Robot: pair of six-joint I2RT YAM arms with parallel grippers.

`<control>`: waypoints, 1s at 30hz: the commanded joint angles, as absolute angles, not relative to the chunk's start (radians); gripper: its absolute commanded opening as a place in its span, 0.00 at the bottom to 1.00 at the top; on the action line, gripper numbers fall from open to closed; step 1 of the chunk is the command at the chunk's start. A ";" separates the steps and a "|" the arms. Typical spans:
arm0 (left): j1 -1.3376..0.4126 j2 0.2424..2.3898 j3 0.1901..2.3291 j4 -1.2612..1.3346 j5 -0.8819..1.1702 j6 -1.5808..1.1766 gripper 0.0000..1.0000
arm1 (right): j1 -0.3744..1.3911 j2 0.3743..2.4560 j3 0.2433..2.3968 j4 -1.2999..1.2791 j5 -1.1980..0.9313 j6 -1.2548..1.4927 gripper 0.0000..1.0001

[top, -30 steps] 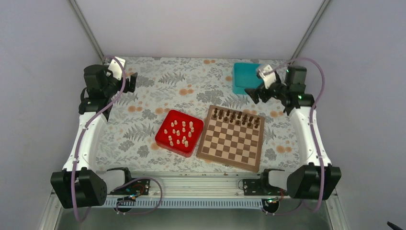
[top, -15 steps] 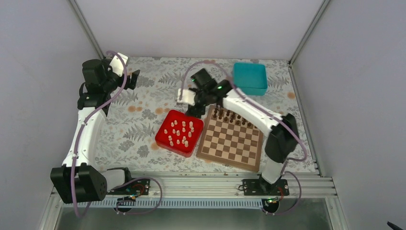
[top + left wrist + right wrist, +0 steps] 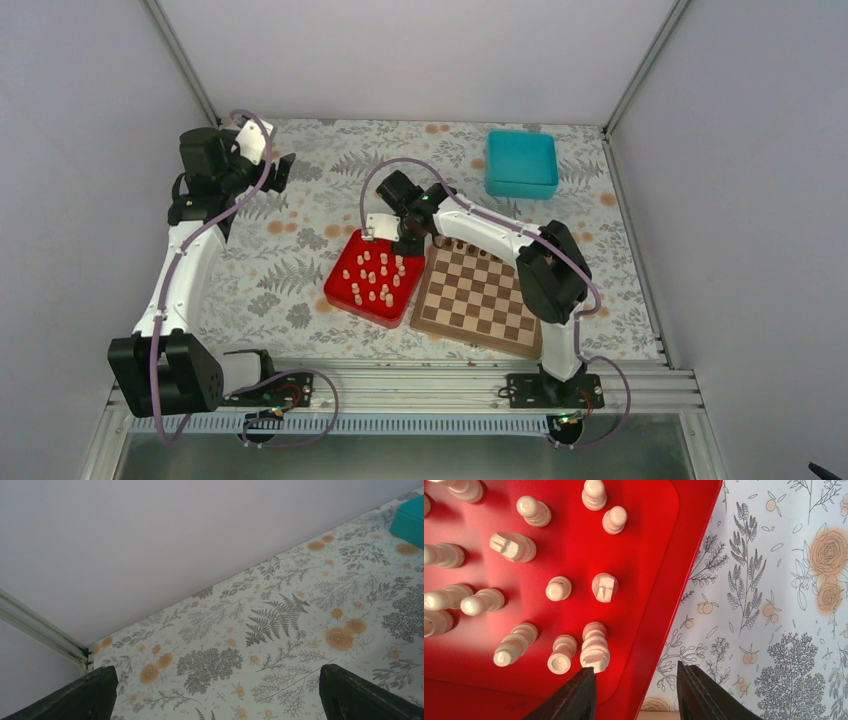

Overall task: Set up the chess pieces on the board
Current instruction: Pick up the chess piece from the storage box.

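**Chess set, pale side unplaced; two arms in attendance**

- Chess pieces (image 3: 375,275): pale, about sixteen, standing loose in red tray (image 3: 343,298). In the right wrist view (image 3: 556,587), seen from above in close-up, mostly upright, scattered over the tray floor (image 3: 644,555).
- Board (image 3: 480,300): checkered wood, just right of the tray, edges side by side; touching or not, cannot tell.
- Dark pieces (image 3: 478,247): lined along the board's far rows, partly hidden by the right arm.
- Right gripper (image 3: 405,244): lowered over the tray's far corner, arm stretched across the board's far edge. In its own view (image 3: 635,672), fingers (image 3: 579,695) part-way apart, nothing pinched. Tray rim and a strip of tablecloth in the gap. One tall pale piece (image 3: 595,652) just beside one fingertip, outside the gap.
- Left gripper (image 3: 280,170): at the far left of the table, well apart from tray and board. In its own view (image 3: 217,677), fingers (image 3: 75,697) spread wide over the floral tablecloth (image 3: 280,625).
- Teal box (image 3: 521,163): far right of the table, beyond the board; one corner (image 3: 412,517) in the left wrist view.
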State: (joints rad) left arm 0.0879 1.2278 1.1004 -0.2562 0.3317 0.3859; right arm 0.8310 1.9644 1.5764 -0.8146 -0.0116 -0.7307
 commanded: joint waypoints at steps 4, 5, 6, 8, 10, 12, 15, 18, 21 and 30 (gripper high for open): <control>0.092 1.206 1.074 -0.213 0.350 0.411 1.00 | 0.846 1.959 1.576 -0.807 -0.037 -0.708 0.38; 0.091 1.205 1.073 -0.214 0.350 0.411 1.00 | 0.849 1.954 1.575 -0.804 -0.040 -0.706 0.35; 0.091 1.205 1.074 -0.215 0.350 0.411 1.00 | 0.852 1.949 1.573 -0.805 -0.042 -0.704 0.33; 0.091 1.203 1.072 -0.214 0.350 0.411 1.00 | 0.856 1.947 1.575 -0.821 -0.056 -0.703 0.30; 0.092 1.200 1.067 -0.211 0.352 0.414 1.00 | 0.862 1.955 1.574 -0.840 -0.069 -0.705 0.30; 0.092 1.202 1.066 -0.212 0.353 0.414 1.00 | 0.868 1.971 1.574 -0.848 -0.064 -0.705 0.35; 0.092 1.204 1.065 -0.215 0.354 0.416 1.00 | 0.868 1.982 1.568 -0.822 -0.048 -0.698 0.34; 0.092 1.203 1.061 -0.213 0.352 0.415 1.00 | 0.870 1.989 1.572 -0.808 -0.028 -0.690 0.35; 0.092 1.210 1.064 -0.217 0.348 0.416 1.00 | 0.869 2.005 1.577 -0.819 -0.026 -0.686 0.38; 0.092 1.214 1.060 -0.218 0.352 0.414 1.00 | 0.865 2.042 1.562 -0.808 0.012 -0.684 0.34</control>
